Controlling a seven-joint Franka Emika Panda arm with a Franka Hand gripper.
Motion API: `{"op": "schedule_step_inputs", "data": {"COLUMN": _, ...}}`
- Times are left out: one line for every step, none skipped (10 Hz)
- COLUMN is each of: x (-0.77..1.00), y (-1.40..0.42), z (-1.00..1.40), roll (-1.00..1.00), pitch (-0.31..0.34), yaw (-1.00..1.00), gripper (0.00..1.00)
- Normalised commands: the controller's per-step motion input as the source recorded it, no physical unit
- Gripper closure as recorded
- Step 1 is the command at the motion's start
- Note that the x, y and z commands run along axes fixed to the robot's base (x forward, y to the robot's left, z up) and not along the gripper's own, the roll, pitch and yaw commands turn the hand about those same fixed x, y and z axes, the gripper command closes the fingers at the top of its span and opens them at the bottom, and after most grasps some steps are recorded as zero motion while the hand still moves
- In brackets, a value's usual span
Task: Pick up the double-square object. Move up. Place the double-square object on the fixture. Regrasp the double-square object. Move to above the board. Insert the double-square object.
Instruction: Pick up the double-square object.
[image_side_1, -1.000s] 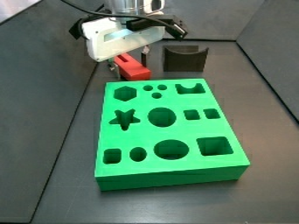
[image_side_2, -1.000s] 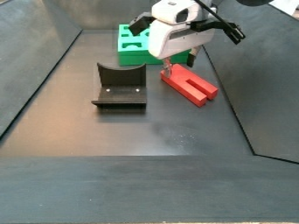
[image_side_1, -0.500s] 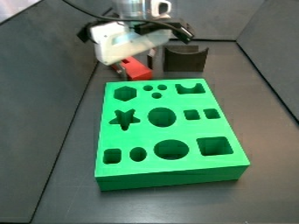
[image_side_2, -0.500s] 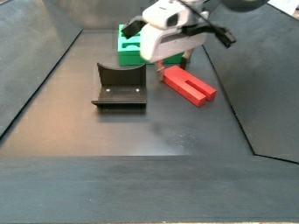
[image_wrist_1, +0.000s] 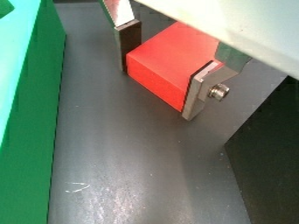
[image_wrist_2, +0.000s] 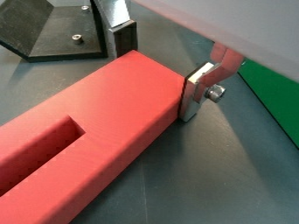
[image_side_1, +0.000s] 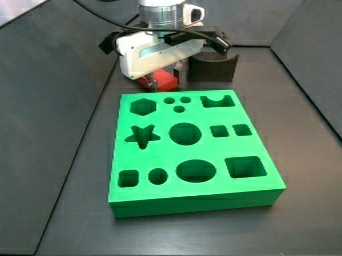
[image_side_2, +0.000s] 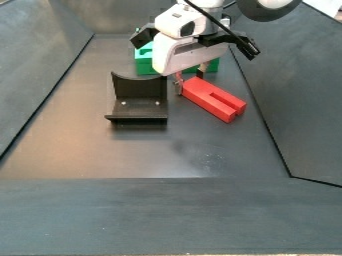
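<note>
Wrist views show my tool (image_wrist_2: 163, 61) partly open, straddling the solid end of the double-square object (image_wrist_2: 87, 144), fingers (image_wrist_1: 201, 87) flanking its long sides, pads not yet touching.

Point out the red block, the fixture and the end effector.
Red block (image_wrist_2: 111, 114): wrist view, on its top face near the solid end.
Fixture (image_side_2: 136, 98): side view, on its upright back.
End effector (image_wrist_1: 170, 73): wrist view, midway between the fingertips straddling the block's end.
</note>
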Motion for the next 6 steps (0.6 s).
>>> {"op": "schedule_step_inputs", "data": {"x": 0.0, "y": 0.0, "z": 0.0, "roll": 0.0, "pitch": 0.0, "yaw": 0.0, "gripper": 1.0}}
{"op": "schedule_step_inputs", "data": {"x": 0.0, "y": 0.0, "z": 0.0, "roll": 0.0, "pitch": 0.0, "yaw": 0.0, "gripper": 1.0}}
{"op": "schedule_step_inputs", "data": {"x": 0.0, "y": 0.0, "z": 0.0, "roll": 0.0, "pitch": 0.0, "yaw": 0.0, "gripper": 1.0}}
{"op": "schedule_step_inputs", "data": {"x": 0.0, "y": 0.0, "z": 0.0, "roll": 0.0, "pitch": 0.0, "yaw": 0.0, "gripper": 1.0}}
{"op": "schedule_step_inputs", "data": {"x": 0.0, "y": 0.0, "z": 0.0, "roll": 0.0, "pitch": 0.0, "yaw": 0.0, "gripper": 1.0}}
{"op": "schedule_step_inputs", "data": {"x": 0.0, "y": 0.0, "z": 0.0, "roll": 0.0, "pitch": 0.0, "yaw": 0.0, "gripper": 1.0}}
